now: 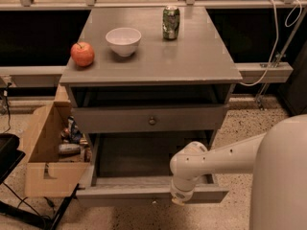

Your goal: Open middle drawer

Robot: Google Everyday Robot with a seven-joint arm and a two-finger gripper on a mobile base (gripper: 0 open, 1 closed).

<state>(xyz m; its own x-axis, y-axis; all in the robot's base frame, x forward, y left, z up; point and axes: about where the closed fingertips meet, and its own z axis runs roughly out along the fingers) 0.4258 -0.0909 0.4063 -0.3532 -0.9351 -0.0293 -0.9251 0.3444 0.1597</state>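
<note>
The middle drawer [144,194] of the grey cabinet stands pulled far out, its dark interior [139,155] showing and its front panel nearest the camera. My gripper [179,199] is at the end of the white arm [225,155], which reaches in from the right. It points down at the top edge of that front panel, right of centre. Its tip shows just below the wrist. Above it, a slimmer grey drawer [152,120] with a small round knob sits nearly flush, with a dark gap over it.
On the cabinet top [192,56] stand a red apple [82,53], a white bowl [123,40] and a green can [171,22]. An open cardboard box [45,157] with clutter sits on the floor at the left. A cable [278,37] hangs at the right.
</note>
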